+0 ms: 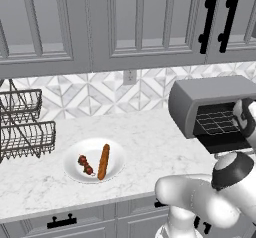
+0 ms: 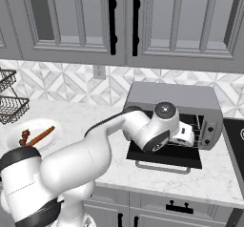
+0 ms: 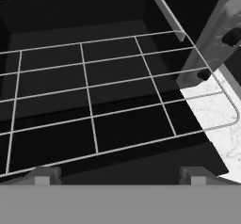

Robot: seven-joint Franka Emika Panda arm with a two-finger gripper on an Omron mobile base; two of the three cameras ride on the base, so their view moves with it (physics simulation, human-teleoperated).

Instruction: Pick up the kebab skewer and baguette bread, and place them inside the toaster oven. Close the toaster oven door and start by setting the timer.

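Observation:
The kebab skewer point(image 1: 85, 165) point(image 2: 24, 136) and the orange-brown baguette bread point(image 1: 103, 161) point(image 2: 40, 136) lie side by side on a white plate point(image 1: 90, 148) point(image 2: 53, 138) on the counter, far left of the arm. The toaster oven point(image 1: 210, 94) point(image 2: 171, 96) stands with its door point(image 1: 226, 144) point(image 2: 164, 157) folded down flat. My gripper point(image 2: 189, 136) point(image 3: 120, 178) hovers at the oven's mouth over the door, open, with nothing between its fingertips point(image 3: 42, 176). Right ahead of it the bare wire rack point(image 3: 89, 100) spans the black interior.
A two-tier wire basket rack point(image 1: 25, 127) point(image 2: 12, 109) stands at the counter's left end. The oven's knob panel point(image 3: 221, 39) point(image 2: 209, 130) is just right of the hand. A dark stovetop point(image 2: 236, 140) borders the counter on the right. Upper cabinets hang overhead.

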